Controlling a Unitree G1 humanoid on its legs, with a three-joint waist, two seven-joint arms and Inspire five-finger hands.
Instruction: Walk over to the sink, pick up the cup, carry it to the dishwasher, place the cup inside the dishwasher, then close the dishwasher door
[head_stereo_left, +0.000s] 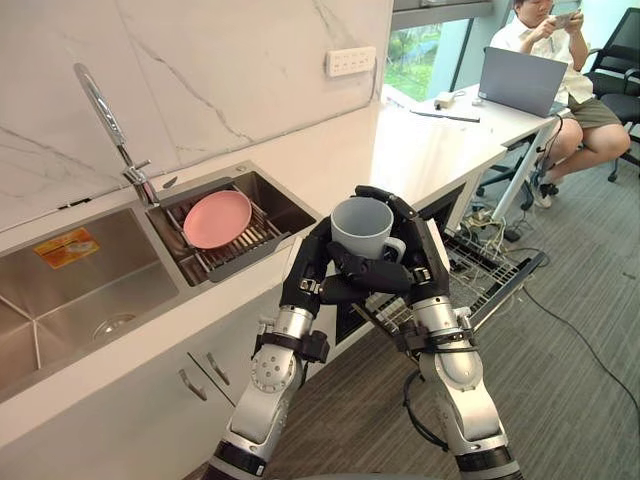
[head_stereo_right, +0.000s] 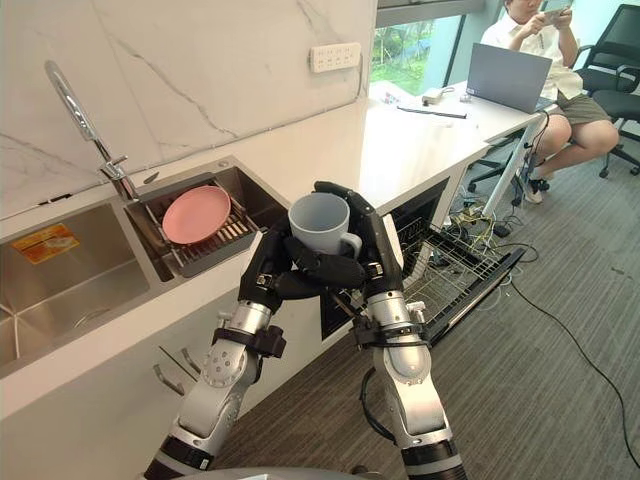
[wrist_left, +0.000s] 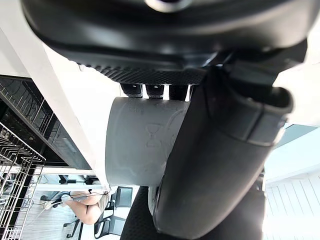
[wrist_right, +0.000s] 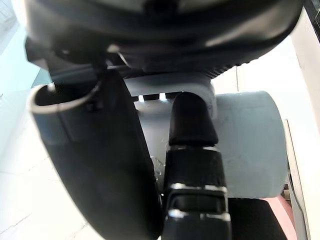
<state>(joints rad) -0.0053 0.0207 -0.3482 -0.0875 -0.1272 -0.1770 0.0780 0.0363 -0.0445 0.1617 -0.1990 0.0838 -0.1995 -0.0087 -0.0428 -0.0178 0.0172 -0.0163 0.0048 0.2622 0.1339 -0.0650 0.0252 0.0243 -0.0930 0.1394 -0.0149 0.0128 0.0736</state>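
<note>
- While the left hand and right hand both curl round the upright cup, it hangs near the open dishwasher.
- Plate (pink) lies in the sink.
- Wrist views show fingers against its wall.

cup grey | plate pink | wall white marble, grey veins | floor grey

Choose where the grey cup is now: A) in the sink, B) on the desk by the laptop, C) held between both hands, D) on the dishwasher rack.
C: the left hand and the right hand curl round the upright grey cup and hold it in the air.
</note>
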